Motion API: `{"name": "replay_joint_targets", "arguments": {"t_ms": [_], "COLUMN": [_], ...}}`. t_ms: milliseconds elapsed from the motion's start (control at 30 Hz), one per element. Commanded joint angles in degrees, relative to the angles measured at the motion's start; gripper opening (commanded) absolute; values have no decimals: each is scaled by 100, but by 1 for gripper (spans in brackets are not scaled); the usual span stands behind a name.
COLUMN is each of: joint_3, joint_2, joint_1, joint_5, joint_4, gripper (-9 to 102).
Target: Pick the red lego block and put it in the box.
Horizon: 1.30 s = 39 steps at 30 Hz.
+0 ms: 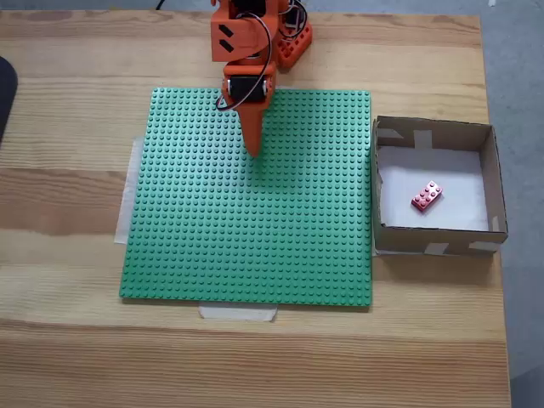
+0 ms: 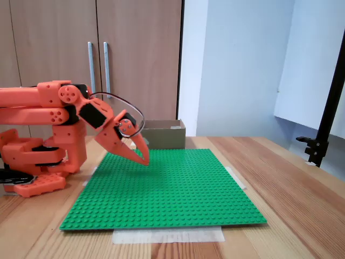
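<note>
The orange two-finger gripper [image 1: 252, 149] hangs over the far part of the green studded baseplate, its tapered fingers pressed together into a single downward point with nothing between them. In the side fixed view the same gripper [image 2: 143, 158] slants down and forward, its tip just above the studs; from that angle I cannot say for certain whether it clears them or brushes them. Behind it, the orange arm [image 2: 48, 105] is folded low and compact, its upper links lying nearly level and doubled back over the orange base [image 2: 40, 162] at the far edge of the table.

The large square green baseplate [image 1: 255, 238] lies flat on the pale wooden table [image 1: 68, 357], with strips of pale tape showing at its edges.

To the right of the plate in the top-down fixed view stands the square open-topped brown cardboard box [image 1: 435, 129], low-walled, with a white paper floor. The small red rectangular plastic lego block [image 1: 427, 196] lies on that floor, studs up, turned at an angle and roughly in the middle, well apart from the gripper. By how it lies, the placing looks done.

The block should handle as light, rigid and fairly smooth: no give under pressure, little risk of damage, but apt to twist or slide if pinched off-centre. The sound hold would be across its two long flat sides, at mid-length.
</note>
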Motion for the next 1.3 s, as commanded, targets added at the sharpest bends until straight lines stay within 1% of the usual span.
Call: {"name": "replay_joint_targets", "arguments": {"t_ms": [0,1267], "joint_3": [97,149], "joint_2": [44,44], "joint_1": [9,0], "joint_5": [-44,-176], "joint_4": [-105,-105], "gripper": [-1,-1]}}
